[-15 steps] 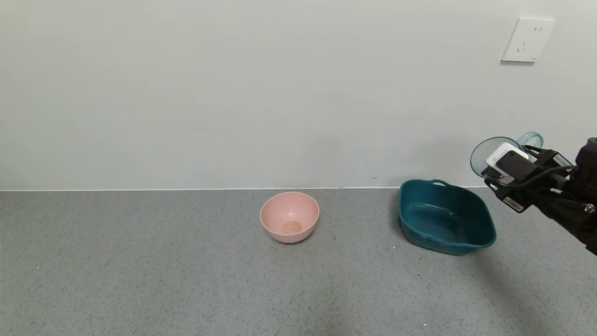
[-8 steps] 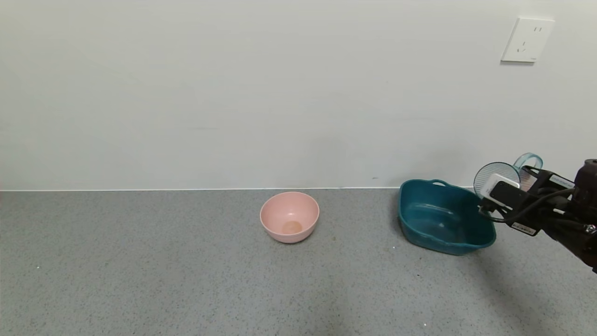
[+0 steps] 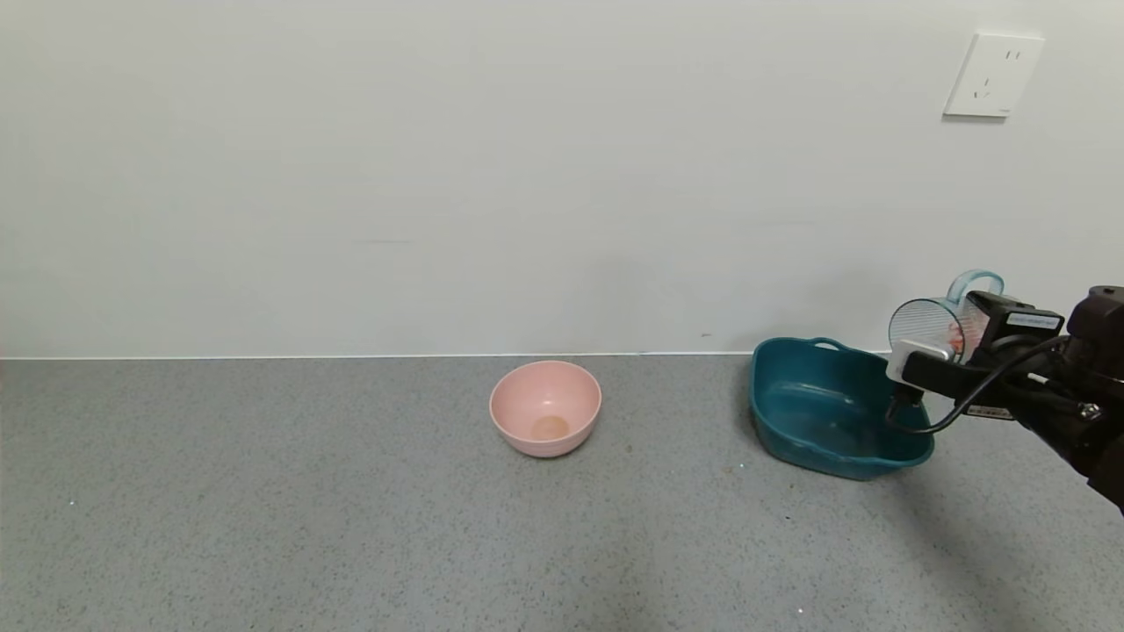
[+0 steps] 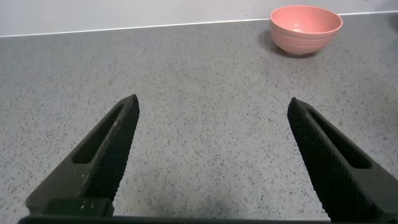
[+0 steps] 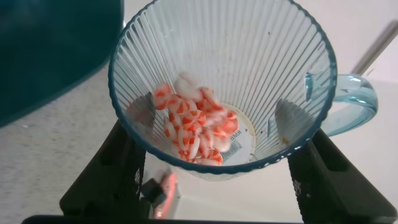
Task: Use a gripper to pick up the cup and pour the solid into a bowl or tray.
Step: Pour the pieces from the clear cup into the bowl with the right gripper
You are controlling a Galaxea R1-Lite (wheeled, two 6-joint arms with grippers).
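My right gripper is shut on the clear blue-green ribbed cup and holds it tipped on its side above the right rim of the dark teal basin. In the right wrist view the cup sits between the two fingers, handle to one side, with the red-orange and white round pieces piled low inside, sliding toward the rim. The basin's wall shows beside the cup. My left gripper is open and empty over bare counter, out of the head view.
A small pink bowl stands on the grey speckled counter left of the basin; it also shows in the left wrist view. A white wall runs along the back with a socket at upper right.
My right gripper has lowered the cup and tipped it further toward the basin. The pieces have slid toward the cup's mouth. The left arm has not moved.
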